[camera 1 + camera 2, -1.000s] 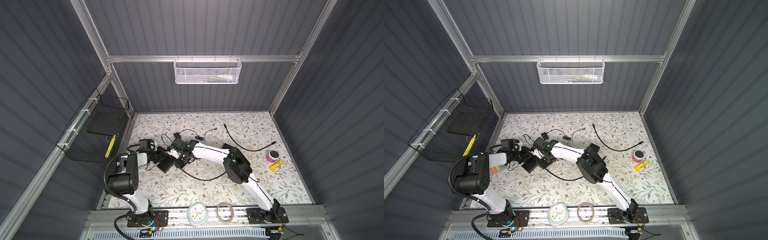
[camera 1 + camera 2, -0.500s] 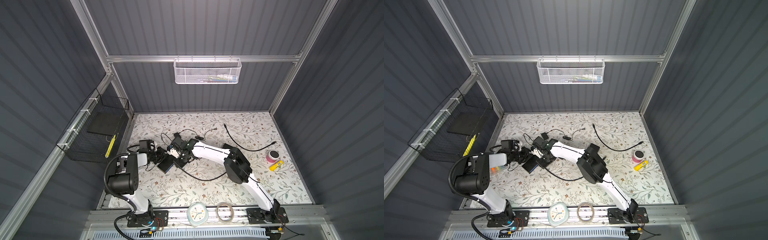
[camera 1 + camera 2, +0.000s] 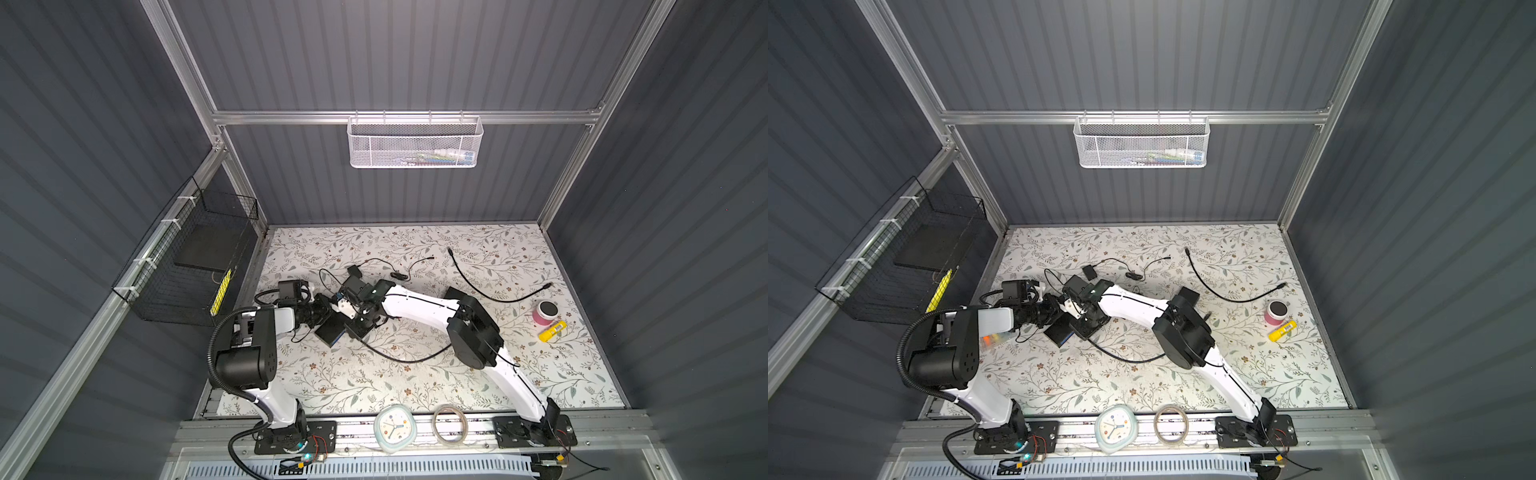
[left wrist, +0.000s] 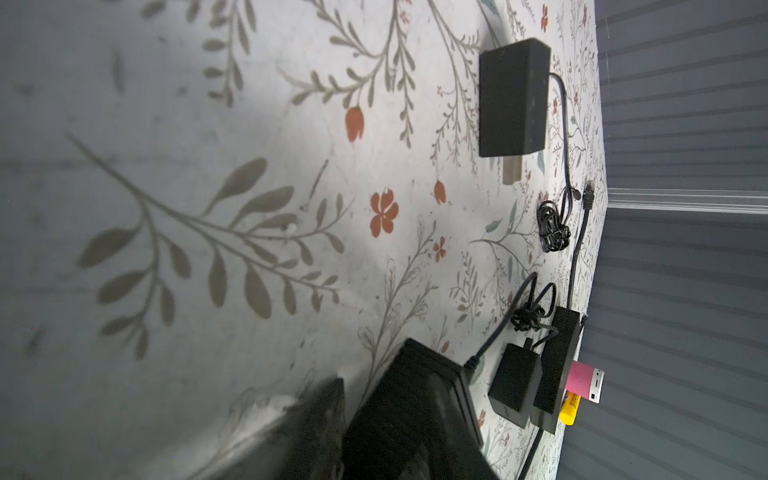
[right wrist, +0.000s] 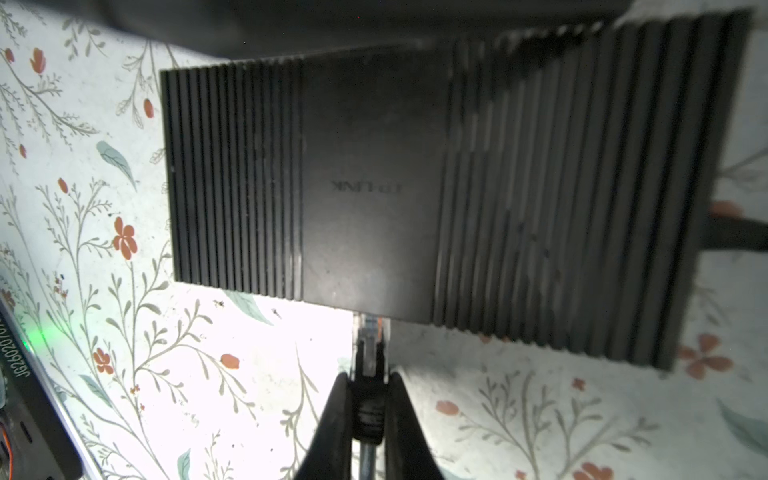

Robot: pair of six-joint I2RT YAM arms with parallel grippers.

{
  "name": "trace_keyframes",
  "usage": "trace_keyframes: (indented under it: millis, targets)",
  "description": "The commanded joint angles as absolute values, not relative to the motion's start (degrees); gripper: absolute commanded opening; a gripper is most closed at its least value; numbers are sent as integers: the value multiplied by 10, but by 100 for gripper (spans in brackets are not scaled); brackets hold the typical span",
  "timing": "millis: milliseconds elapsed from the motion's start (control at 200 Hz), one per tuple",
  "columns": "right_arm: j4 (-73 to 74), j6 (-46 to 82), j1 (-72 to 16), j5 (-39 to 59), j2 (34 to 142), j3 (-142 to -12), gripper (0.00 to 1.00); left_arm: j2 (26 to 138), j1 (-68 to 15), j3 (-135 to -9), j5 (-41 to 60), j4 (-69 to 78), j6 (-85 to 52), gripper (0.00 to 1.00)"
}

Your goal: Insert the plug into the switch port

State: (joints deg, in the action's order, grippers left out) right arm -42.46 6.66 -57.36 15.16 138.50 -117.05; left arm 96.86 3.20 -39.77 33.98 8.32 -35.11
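Clear plastic with a black boot, the plug is pinched by the right gripper at the long edge of the black switch, left of centre on the mat. Nothing has visibly shifted in the last second. Its long axis runs square to that edge, tip toward the switch. The left gripper is at the switch's end; its grip cannot be told.

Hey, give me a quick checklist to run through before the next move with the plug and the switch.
1. Plug gripped by right hand: ok.
2. Plug tip at switch edge: ok.
3. Tip lined up with port: cannot tell, port hidden under the edge.
4. Plug fully in: not ok, its clear body shows outside.
5. Left hand steadying switch: cannot tell.
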Motion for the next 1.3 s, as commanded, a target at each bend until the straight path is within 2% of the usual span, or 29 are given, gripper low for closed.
trace_keyframes:
  millis: [0,615,1296]
  targets:
    - [-413,71,-574,144,1403,-1188,0,970,32,-375,348,54,-343,34]
    - [-407,31,-574,68,1396,-1190,0,974,32,-376,353,50,-340,32]
    - [-416,61,-577,88,1387,-1215,0,988,29,-380,336,38,-339,32]
